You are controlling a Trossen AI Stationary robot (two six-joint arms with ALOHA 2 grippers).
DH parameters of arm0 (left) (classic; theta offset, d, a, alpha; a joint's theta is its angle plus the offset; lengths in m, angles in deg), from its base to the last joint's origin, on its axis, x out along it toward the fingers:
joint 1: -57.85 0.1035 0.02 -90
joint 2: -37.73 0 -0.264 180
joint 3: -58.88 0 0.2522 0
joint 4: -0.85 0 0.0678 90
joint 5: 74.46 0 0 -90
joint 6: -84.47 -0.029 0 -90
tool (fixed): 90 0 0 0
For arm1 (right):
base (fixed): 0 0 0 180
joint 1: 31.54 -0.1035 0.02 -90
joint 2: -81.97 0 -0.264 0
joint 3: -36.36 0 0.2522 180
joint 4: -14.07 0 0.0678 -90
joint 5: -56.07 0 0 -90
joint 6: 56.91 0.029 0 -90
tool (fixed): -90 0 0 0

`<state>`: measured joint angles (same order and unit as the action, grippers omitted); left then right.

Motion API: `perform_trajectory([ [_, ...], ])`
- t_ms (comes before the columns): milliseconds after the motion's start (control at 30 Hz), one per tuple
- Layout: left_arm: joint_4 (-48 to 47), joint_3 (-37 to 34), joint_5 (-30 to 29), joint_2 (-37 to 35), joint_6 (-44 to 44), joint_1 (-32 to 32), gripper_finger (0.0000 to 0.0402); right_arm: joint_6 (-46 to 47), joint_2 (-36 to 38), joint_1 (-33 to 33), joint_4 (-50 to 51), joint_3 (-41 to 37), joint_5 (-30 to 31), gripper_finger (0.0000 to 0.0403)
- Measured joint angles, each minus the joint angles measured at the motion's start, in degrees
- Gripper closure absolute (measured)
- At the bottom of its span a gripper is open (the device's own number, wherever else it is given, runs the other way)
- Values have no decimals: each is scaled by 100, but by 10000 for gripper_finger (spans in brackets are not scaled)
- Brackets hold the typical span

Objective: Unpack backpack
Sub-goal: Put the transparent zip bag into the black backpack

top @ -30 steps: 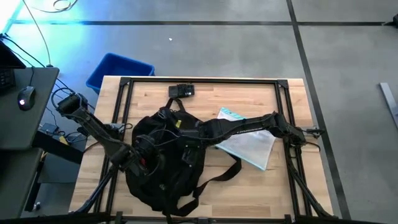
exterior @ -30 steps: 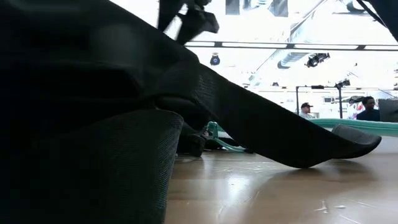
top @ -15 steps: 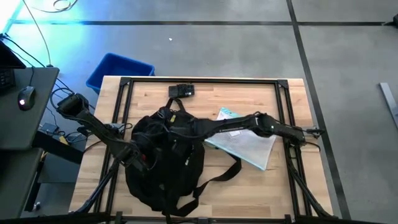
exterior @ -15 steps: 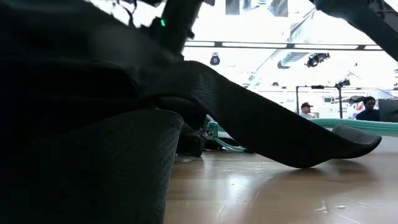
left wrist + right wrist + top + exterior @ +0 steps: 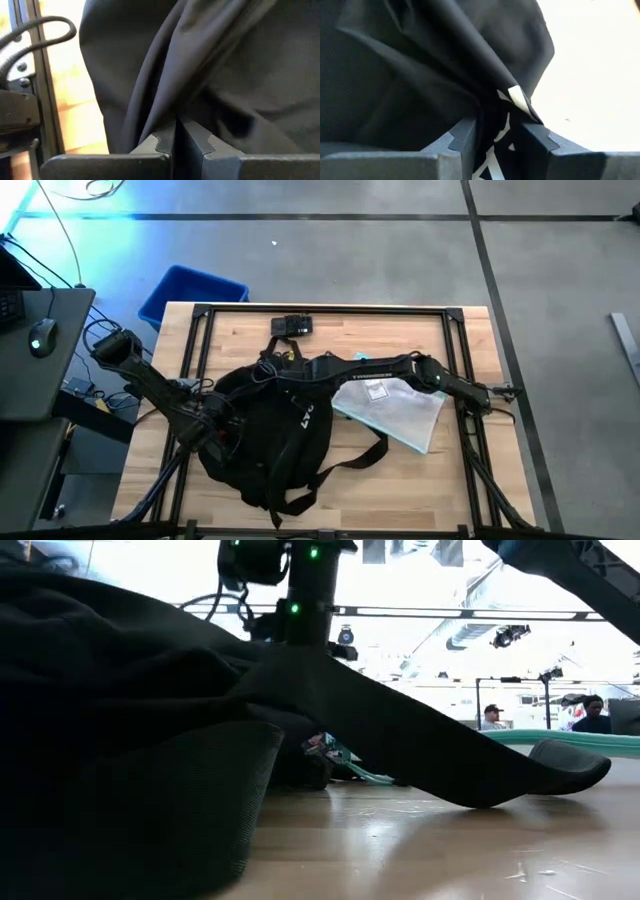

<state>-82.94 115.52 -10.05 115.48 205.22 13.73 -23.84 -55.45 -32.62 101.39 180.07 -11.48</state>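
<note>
The black backpack point(image 5: 268, 438) lies slumped on the left half of the wooden table, with one long strap point(image 5: 352, 461) trailing toward the right. My left gripper point(image 5: 218, 420) is at its left side, shut on its cloth point(image 5: 176, 131). My right gripper point(image 5: 283, 368) reaches across from the right to the backpack's far end. In the right wrist view, its fingers point(image 5: 500, 132) are closed on a ridge of black cloth with white lettering. My left gripper pinches a fold of the backpack's black cloth point(image 5: 169, 107) between its two fingers, slanting down from the table's left. Creases run away from the fingertips. My right gripper pinches a raised fold of the backpack's cloth bearing white lettering point(image 5: 514, 99) between its two fingers, pointing steeply down at the backpack's far end. The cloth fills the gap between the fingers.
A clear bag with white and teal contents point(image 5: 392, 408) lies on the table right of the backpack, partly under my right arm. A small black device point(image 5: 292, 327) sits near the far edge. A blue bin point(image 5: 190, 292) stands on the floor beyond the far left corner.
My right gripper has moved down and toward the table's far edge, onto the backpack's far end. My left gripper has shifted a little toward the left and sunk. The backpack's raised cloth has slumped lower and spread flatter.
</note>
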Motion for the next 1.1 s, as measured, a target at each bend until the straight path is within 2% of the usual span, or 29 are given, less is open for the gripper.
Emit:
perform_trajectory([
  [133,-493,591,-201,-4,-282,-24,402,-149,155,-138,138,296,-109,302],
  [200,-636,893,-330,-4,-463,-24,402,-458,167,-243,118,454,-373,302],
  [267,-606,1125,-539,-7,-645,-26,402,-855,230,-333,-142,480,-924,302],
  [367,-494,1295,-856,-9,-975,1,402,-1339,307,-420,-522,400,-2123,302],
  [433,-394,1279,-1032,-4,-1175,56,402,-1390,288,-457,-727,389,-2543,302],
  [533,-150,1096,-1284,-6,-1334,204,402,-1261,248,-477,-1383,379,-2524,302],
  [700,624,633,-1717,-4,-1509,531,402,-1211,230,-327,-2826,95,-2045,302],
  [867,1607,-20,-1753,-5,-1476,871,401,-880,104,236,-3668,-742,-2578,309],
  [1000,1499,-426,-1385,-8,-1210,1154,402,-552,100,536,-3797,-1267,-2446,322],
  [1100,990,-570,-1240,-7,-688,1258,401,-383,106,721,-3569,-1464,-2149,334],
])
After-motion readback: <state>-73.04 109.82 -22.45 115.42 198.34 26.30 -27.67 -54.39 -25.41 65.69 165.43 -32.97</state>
